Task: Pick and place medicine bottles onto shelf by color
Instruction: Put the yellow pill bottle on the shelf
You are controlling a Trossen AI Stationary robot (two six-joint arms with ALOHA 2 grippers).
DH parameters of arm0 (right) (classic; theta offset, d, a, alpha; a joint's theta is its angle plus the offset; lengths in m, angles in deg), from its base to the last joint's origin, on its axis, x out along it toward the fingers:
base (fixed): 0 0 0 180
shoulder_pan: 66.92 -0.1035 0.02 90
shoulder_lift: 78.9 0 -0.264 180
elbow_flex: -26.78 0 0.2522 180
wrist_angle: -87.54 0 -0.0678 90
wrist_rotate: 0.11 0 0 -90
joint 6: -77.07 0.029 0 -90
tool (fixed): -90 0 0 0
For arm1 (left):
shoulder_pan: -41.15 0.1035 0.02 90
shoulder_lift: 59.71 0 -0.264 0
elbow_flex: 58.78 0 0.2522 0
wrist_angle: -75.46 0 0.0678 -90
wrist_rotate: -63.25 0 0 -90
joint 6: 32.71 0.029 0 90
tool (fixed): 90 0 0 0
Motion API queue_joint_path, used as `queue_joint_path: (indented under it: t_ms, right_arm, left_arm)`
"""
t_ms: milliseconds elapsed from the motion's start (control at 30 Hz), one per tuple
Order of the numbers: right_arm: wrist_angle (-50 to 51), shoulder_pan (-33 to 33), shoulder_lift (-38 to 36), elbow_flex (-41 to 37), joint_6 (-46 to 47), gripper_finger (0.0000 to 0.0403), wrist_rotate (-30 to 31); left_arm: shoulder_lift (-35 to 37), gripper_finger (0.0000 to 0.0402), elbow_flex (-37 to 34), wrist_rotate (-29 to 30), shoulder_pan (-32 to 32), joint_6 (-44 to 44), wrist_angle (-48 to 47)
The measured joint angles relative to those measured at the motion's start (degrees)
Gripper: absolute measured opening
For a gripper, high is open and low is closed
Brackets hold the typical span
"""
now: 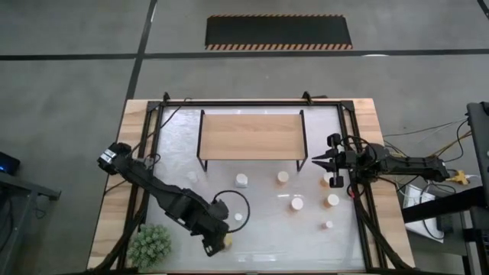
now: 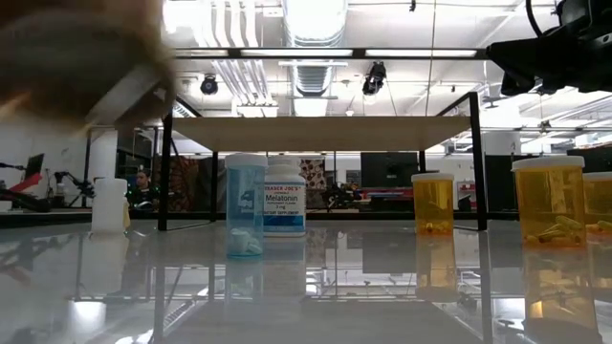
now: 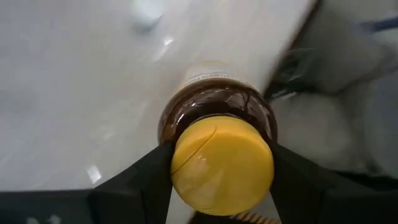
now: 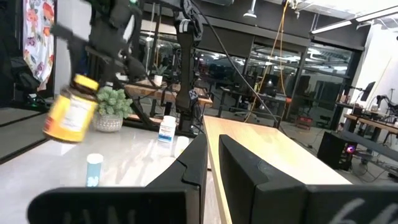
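Green bushy plant point(image 1: 149, 244) at table point(image 1: 114, 153) corner – striped floor mat point(image 1: 279, 32) beyond, prob. rubber.

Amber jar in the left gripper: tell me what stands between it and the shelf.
The left gripper holds the amber jar lifted off the table near the plant. On the way to the shelf stand a white bottle and a small pale bottle. Carried high, it should probably clear both.

Grey concrete floor point(image 1: 69, 92), dark seams. Black mat point(image 1: 278, 32), striped edges, beyond the table. Overhead: bright ceiling lights point(image 2: 311, 14), exposed ducts point(image 2: 311, 72). Desks point(image 4: 367, 121) and glass partitions point(image 4: 273, 62) farther back.
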Motion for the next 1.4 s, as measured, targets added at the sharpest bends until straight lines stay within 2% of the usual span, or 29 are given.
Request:
queue_joint_path:
  t_ms: [167, 300, 600, 767, 967, 1100, 1233, 1400]
  right_arm:
    - [1.6, 0.0, 0.1, 0.0, 0.0, 0.0034, 0.5]
    - [1.7, 0.0, 0.1, 0.0, 0.9, 0.0034, 0.5]
    - [1.7, 0.0, 0.1, 0.0, 1.1, 0.0034, 0.6]
    - [1.7, 0.0, 0.1, 0.0, 1.1, 0.0034, 3.6]
    - [1.9, 0.0, 0.1, 0.0, 0.4, 0.0034, 5.5]
    - [2.0, 0.0, 0.1, 0.0, 1.0, 0.0034, 6.5]
    - [2.1, 0.0, 0.1, 0.0, 1.1, 0.0034, 6.5]
    - [2.1, 0.0, 0.1, 0.0, 1.1, 0.0034, 6.5]
  left_arm:
    - [0.0, 0.0196, 8.2, 0.3, 4.1, 9.2, 0.1]
    - [-0.1, 0.0196, 14.4, 0.1, 9.1, 19.1, -4.2]
    - [-0.1, 0.0196, 25.3, 0.7, 27.3, 35.7, -25.2]
    - [-0.1, 0.0196, 29.8, -0.9, 36.7, 41.9, -24.7]
    - [-0.5, 0.0196, 31.8, 1.1, 42.8, 52.2, -25.1]
    - [-0.5, 0.0196, 30.0, 6.4, 44.7, 59.4, -25.2]
    - [-1.2, 0.0196, 29.5, 9.0, 45.3, 62.6, -25.1]
    - [-1.3, 0.0196, 29.2, 17.1, 45.6, 64.0, -25.1]
